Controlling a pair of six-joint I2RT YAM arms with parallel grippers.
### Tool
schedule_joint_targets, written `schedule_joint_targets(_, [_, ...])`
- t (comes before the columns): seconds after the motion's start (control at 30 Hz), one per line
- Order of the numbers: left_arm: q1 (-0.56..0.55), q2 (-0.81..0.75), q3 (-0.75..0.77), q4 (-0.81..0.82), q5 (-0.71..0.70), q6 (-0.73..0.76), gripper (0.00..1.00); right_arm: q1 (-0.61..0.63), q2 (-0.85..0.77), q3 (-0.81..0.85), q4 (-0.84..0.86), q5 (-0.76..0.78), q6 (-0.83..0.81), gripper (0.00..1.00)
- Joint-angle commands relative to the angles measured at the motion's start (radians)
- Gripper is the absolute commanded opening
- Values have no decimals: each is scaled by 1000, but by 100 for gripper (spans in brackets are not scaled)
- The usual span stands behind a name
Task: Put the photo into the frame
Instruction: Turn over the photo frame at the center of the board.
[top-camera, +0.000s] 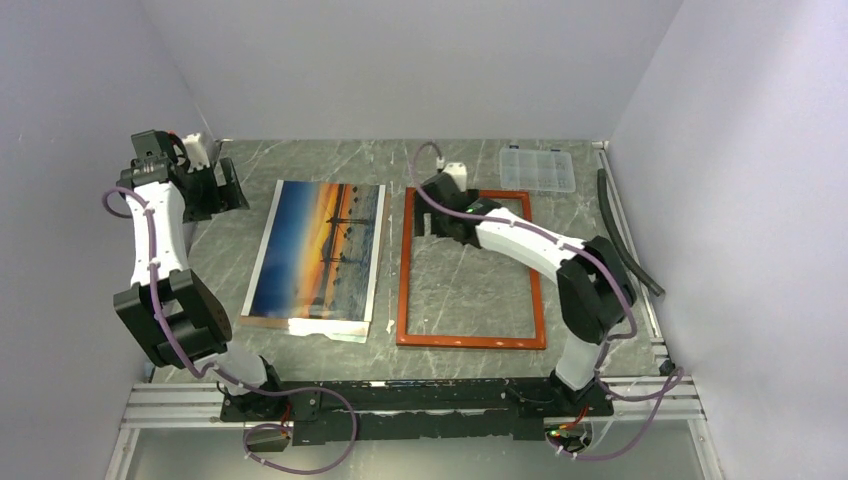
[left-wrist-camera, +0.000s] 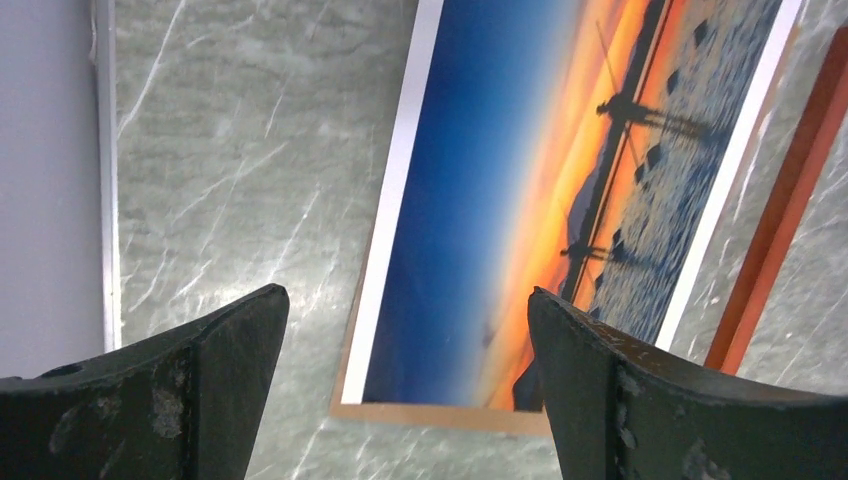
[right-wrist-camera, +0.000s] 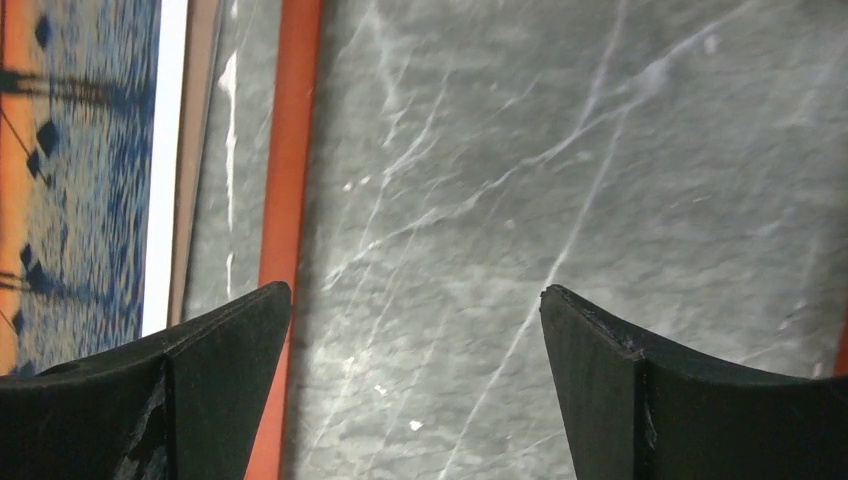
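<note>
A robotics lab cell: plain pale walls (top-camera: 400, 60) box in a grey marble-patterned tabletop (top-camera: 330, 160) on three sides; along the bottom edge an aluminium rail (top-camera: 165, 408) carries a left arm (top-camera: 160, 240) and a right arm (top-camera: 530, 245) trailing purple cables (top-camera: 107, 203); a clear compartment box (top-camera: 537, 168) sits upper right.

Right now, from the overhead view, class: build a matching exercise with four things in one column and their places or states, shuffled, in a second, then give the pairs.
Column one:
1. photo
2. frame
3. clear compartment box
4. left gripper

Column two:
A. far right of the table
B. open, at the far left
C. face up, left of centre
D. right of the photo, table showing through

Pairs: 1-C, 2-D, 3-A, 4-B
</note>
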Motion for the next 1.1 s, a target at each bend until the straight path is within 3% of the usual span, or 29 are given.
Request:
schedule_joint_targets(0.0, [-7,-20,71,-151,-45,111,95,86,48,67,-72,102,60,100])
schedule_joint_targets(0.13, [-7,-56,0,-122,-80,114,95,151,100,57,-30,91,85,99])
schedule_joint_targets(0.3, [-7,-87,-96,-70,-27,54,95,201,189,104,-41,99,104,97])
schedule_joint_targets(0.57, [-7,-31,-46,-155,80,1,95,208,293,119,13,63,106,83])
schedule_joint_targets(0.93, [-7,-91,-80,-157,9,-25,95,217,385,200,45,1,87,44])
schedule_joint_targets(1.07, [-7,-116,-75,-185,14,-22,95,217,387,248,17,-43,98,22])
